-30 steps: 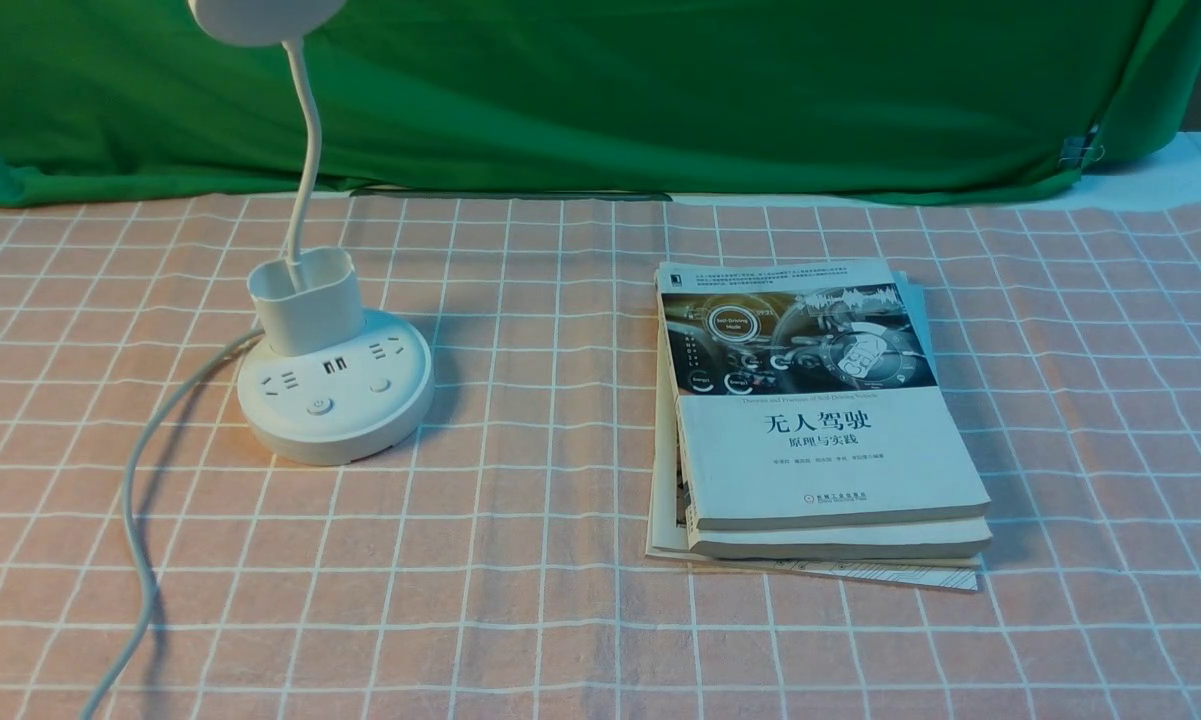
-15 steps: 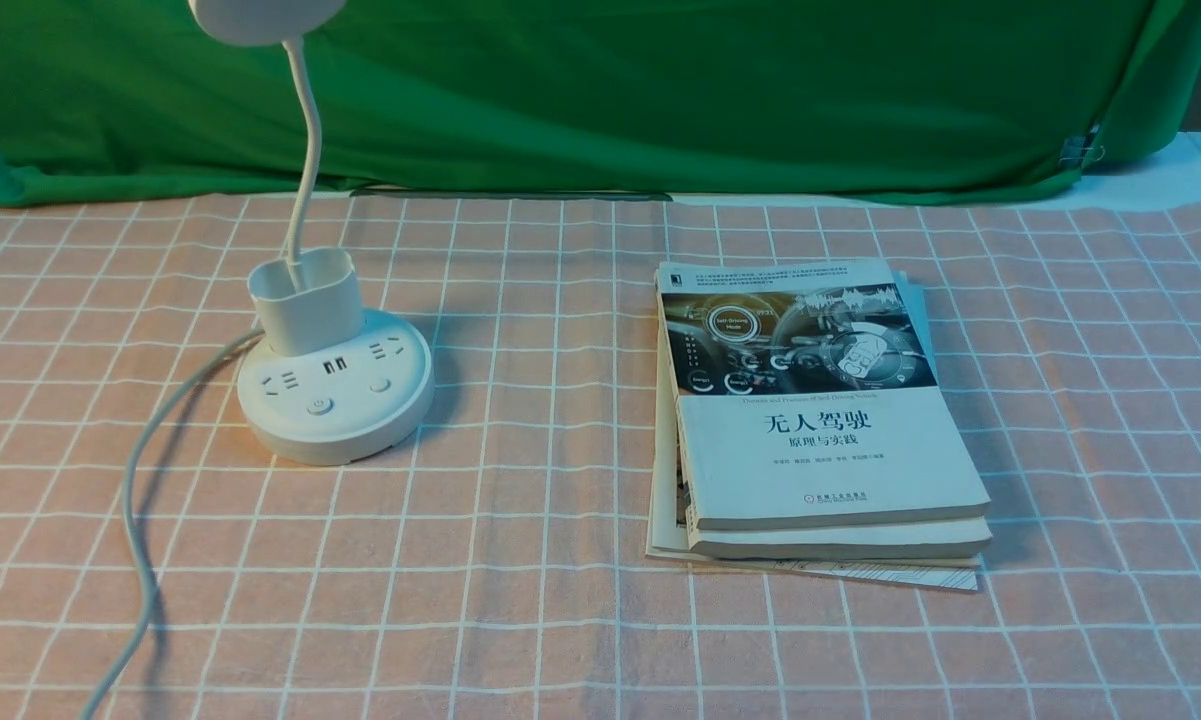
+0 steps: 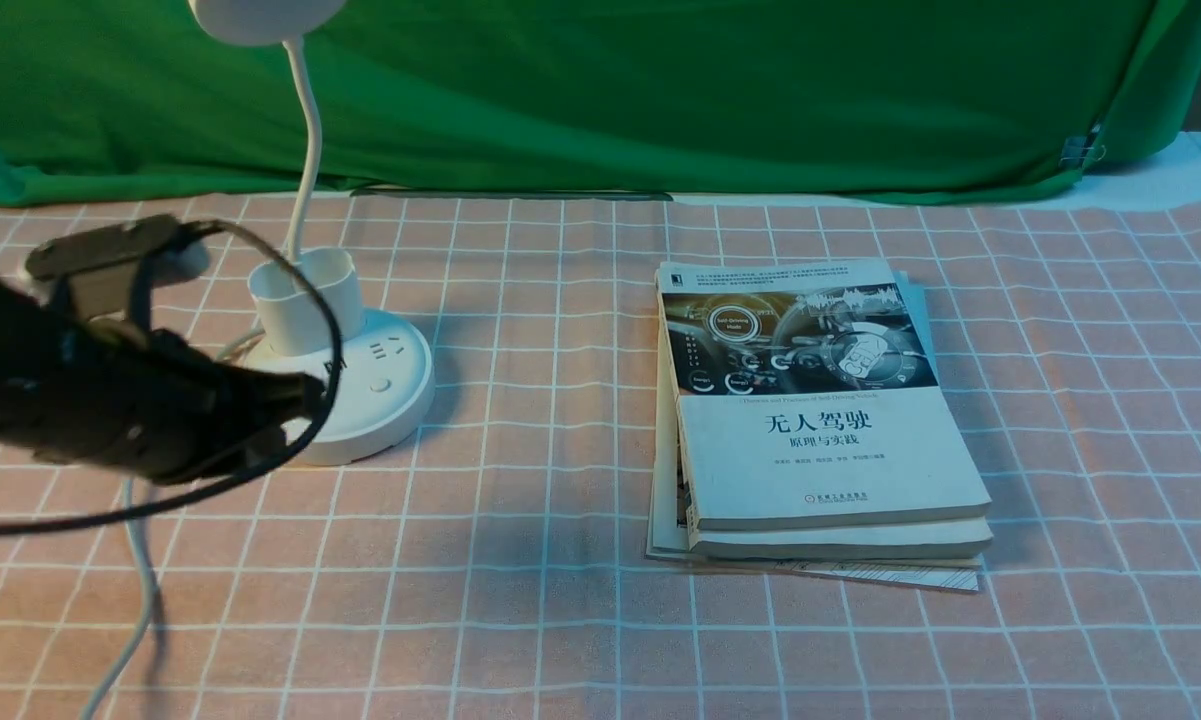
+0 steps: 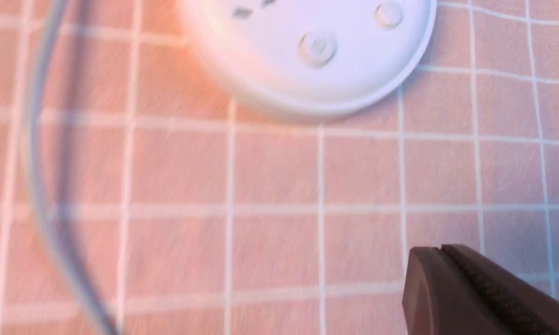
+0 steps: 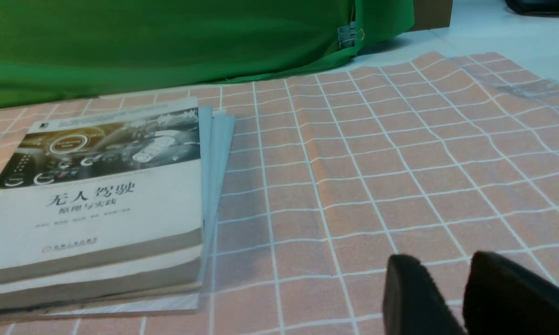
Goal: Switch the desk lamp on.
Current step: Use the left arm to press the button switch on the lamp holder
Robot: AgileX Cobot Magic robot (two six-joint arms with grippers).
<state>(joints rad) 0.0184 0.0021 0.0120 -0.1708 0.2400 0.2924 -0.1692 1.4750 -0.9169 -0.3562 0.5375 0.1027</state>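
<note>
Newly reaching in, the black left gripper (image 4: 442, 246) is hovering, fingertips together, likely for pressing the white round-based plastic lamp (image 3: 385, 410).

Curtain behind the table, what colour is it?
Plain green cloth curtain, clearest in the front view.

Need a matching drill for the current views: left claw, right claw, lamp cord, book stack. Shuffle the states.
Things
1. left claw
2. right claw
3. lamp cord
4. book stack

States or places
A. fingertips slightly apart
B. to the right of the lamp base
C. fingertips together
D. grey, lying on the checked cloth

Pairs: 1-C, 2-A, 3-D, 4-B
</note>
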